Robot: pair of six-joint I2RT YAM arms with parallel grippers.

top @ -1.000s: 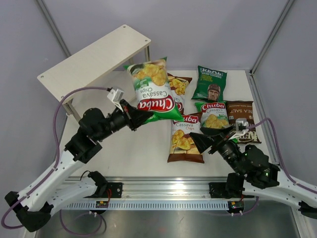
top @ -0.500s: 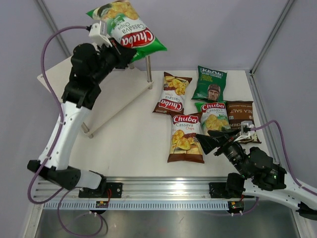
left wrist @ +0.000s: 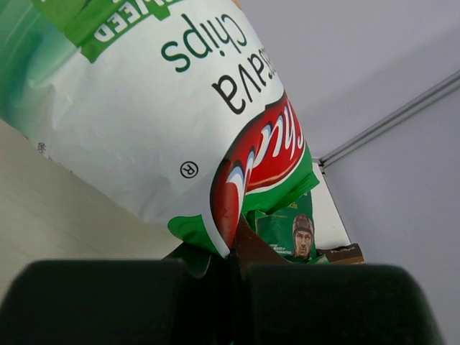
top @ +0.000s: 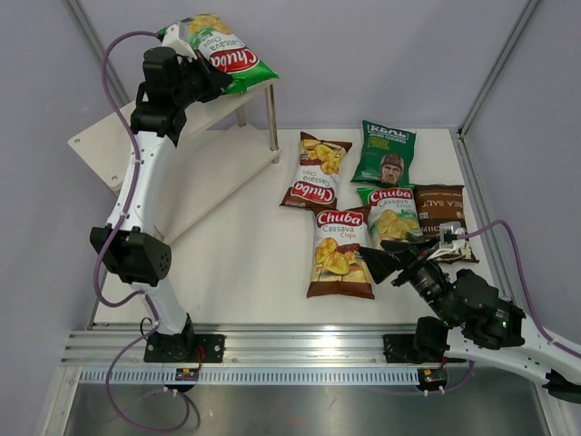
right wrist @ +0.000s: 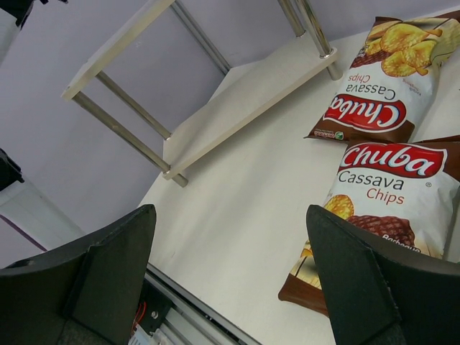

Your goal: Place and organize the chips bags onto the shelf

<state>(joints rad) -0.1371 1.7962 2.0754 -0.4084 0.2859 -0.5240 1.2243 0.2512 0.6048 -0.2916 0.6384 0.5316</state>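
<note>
My left gripper (top: 214, 84) is raised high at the back left, shut on the bottom edge of a green-white Chuba chips bag (top: 221, 47). That bag hangs over the far end of the shelf's top board (top: 104, 136). In the left wrist view the bag (left wrist: 151, 115) fills the frame above the gripper (left wrist: 233, 264), with the cream board (left wrist: 39, 208) beneath it. Five chips bags lie flat on the table: two brown Chuba (top: 315, 171) (top: 340, 252), a dark green one (top: 385, 152), a green-white Chuba (top: 393, 209) and a brown Kettle bag (top: 442, 216). My right gripper (top: 386, 258) is open and empty beside the nearer brown Chuba bag (right wrist: 388, 201).
The shelf's lower board (top: 213, 173) and its thin metal legs (top: 270, 118) stand at the back left. Bare white tabletop (top: 236, 263) lies between the shelf and the bags. Grey walls close in the back and sides. The farther brown Chuba bag (right wrist: 370, 90) lies near the shelf (right wrist: 237, 90).
The left arm has swung up and back, carrying the green-white bag from above the table's middle to over the shelf's top board. The right arm has barely moved.
</note>
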